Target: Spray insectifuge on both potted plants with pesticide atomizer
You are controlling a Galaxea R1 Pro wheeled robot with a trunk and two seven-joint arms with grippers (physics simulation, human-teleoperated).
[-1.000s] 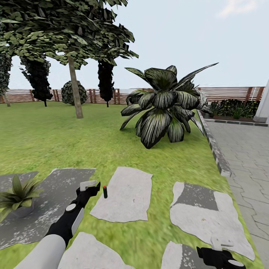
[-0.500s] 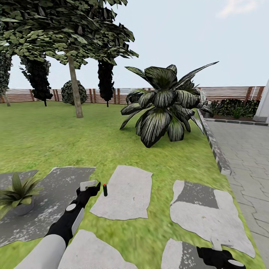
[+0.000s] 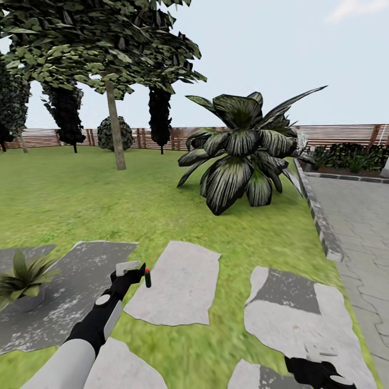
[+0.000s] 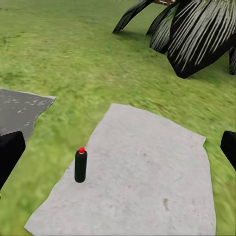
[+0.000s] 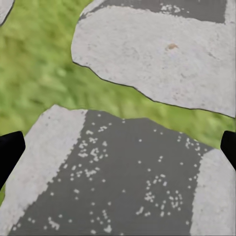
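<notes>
Dark-green bottle (image 4: 80, 166) with red top upright on a pale stone slab (image 4: 147, 172), left gripper (image 3: 131, 268) just beside it, fingers spread wide, right gripper (image 3: 316, 354) released above slabs, potted plant (image 3: 21, 275) at left.

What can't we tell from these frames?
- Atomizer: label too small to make out, left wrist view; the left gripper overlaps it in the head view.
- Potted plant: cut by the head view's edge.
- Right gripper: cut by the edge, jaw state unclear.
</notes>
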